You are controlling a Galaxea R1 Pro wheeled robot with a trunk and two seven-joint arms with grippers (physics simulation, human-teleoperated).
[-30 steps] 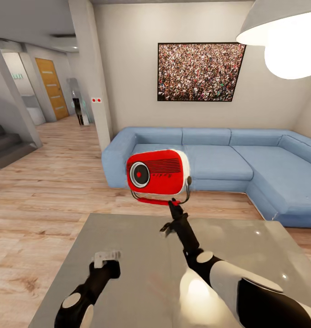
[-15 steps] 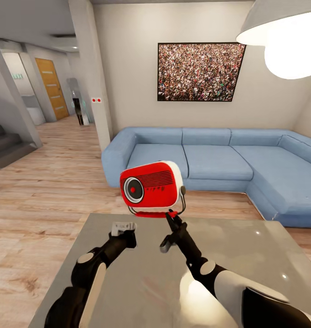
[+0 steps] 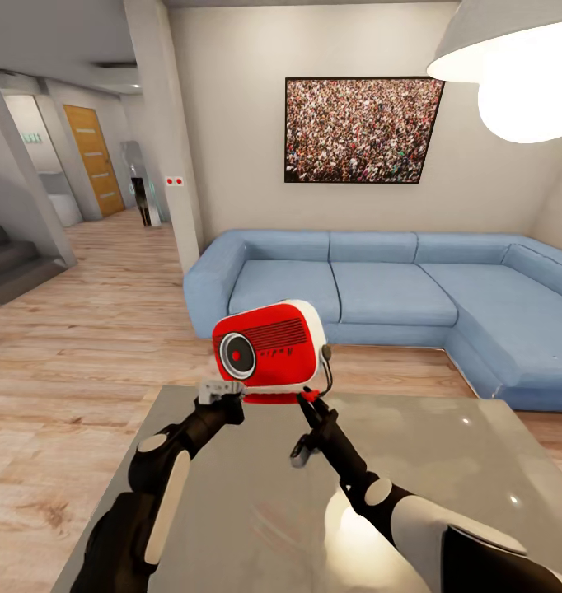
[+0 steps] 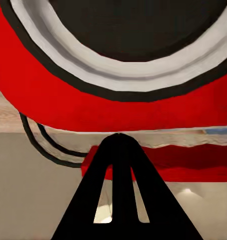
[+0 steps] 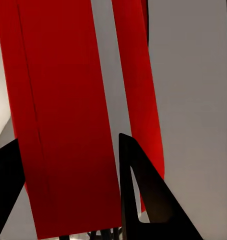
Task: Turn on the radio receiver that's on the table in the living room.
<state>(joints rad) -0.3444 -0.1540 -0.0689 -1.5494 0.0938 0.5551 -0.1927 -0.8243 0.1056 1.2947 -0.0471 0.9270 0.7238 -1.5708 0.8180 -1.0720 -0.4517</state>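
- Radio receiver [image 3: 270, 352] held up above the surface's [image 3: 446, 461] far edge, tilted.
- Right pincer [image 3: 308, 399] clamped on its red base bar [image 5: 68, 125].
- Left pincer [image 3: 221, 389] fingers closed together, empty, tip at the radio's lower edge.

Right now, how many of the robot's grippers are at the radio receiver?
2. The left gripper, fingers shut, sits by the radio receiver's lower front corner; the right gripper holds its red base from below, above the table.
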